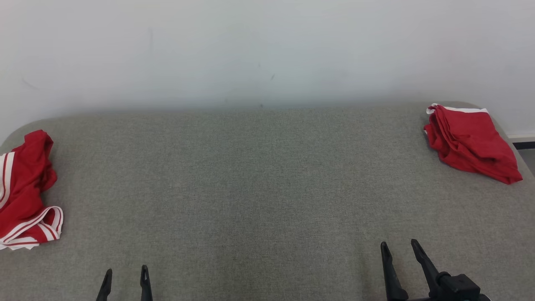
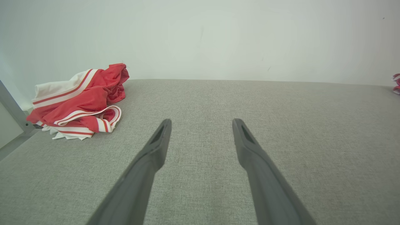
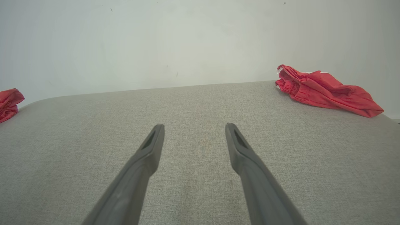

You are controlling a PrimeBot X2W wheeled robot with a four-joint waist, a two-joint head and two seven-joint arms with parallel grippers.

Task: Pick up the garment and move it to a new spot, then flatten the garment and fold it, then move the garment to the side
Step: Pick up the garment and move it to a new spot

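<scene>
Left gripper [image 1: 126, 269], right gripper [image 1: 398, 242], garment [image 1: 25, 192] at edge

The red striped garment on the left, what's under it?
The red striped garment rests on the grey fabric tabletop. Anything beneath its crumpled folds is covered from view.

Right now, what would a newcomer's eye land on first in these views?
Two patches of red stand out on the grey table: a crumpled striped garment at its left edge and a flatter red garment at its far right corner. The left gripper and right gripper sit at the near edge, jaws open, holding nothing.
</scene>
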